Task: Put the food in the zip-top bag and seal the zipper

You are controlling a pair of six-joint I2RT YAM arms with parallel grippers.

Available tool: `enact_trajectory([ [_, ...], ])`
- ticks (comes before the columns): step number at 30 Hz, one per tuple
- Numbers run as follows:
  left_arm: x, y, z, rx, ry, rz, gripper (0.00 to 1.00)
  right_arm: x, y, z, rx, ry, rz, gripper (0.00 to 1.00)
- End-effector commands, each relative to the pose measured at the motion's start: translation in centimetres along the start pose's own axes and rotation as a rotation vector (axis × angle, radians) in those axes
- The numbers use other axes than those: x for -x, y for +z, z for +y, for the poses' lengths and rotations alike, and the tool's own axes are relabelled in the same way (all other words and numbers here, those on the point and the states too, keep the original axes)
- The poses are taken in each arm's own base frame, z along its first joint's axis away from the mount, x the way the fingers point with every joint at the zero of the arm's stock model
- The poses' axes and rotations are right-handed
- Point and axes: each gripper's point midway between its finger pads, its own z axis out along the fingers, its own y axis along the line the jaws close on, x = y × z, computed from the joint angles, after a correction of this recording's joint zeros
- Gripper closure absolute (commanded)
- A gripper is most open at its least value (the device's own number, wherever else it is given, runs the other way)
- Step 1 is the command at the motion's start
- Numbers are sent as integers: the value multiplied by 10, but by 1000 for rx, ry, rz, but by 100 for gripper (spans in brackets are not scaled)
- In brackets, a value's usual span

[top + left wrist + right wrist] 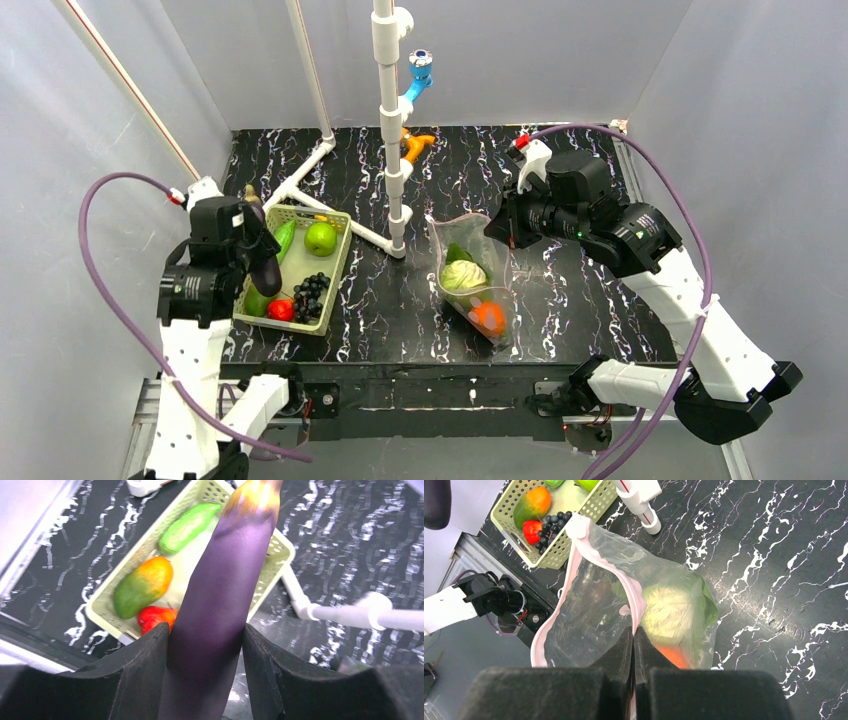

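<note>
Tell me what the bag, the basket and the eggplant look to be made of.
Bag: thin clear plastic film, glossy; it crinkles and the food shows through. Basket: rigid pale green plastic, matte, with perforated walls. Eggplant: probably moulded plastic or rubber, smooth with a soft sheen.

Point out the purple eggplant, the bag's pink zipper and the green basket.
purple eggplant (220, 595): left wrist view, middle of its body.
zipper (555, 611): right wrist view, the left pink strip of the open mouth.
green basket (338, 272): top view, its right wall.
</note>
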Motion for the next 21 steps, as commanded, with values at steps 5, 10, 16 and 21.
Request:
enact_trajectory([
  [5, -9, -59, -63, -461, -172, 29, 100, 21, -10, 12, 48, -10, -103, 99],
  [10, -14, -99, -115, -804, -270, 145, 100, 23, -10, 10, 35, -4, -110, 99],
  [16, -3, -145, -134, -1062, -355, 119, 100, 27, -6, 12, 42, 17, -115, 99],
  [21, 11, -182, -148, -1276, -419, 123, 100, 31, -3, 13, 44, 24, -115, 99],
])
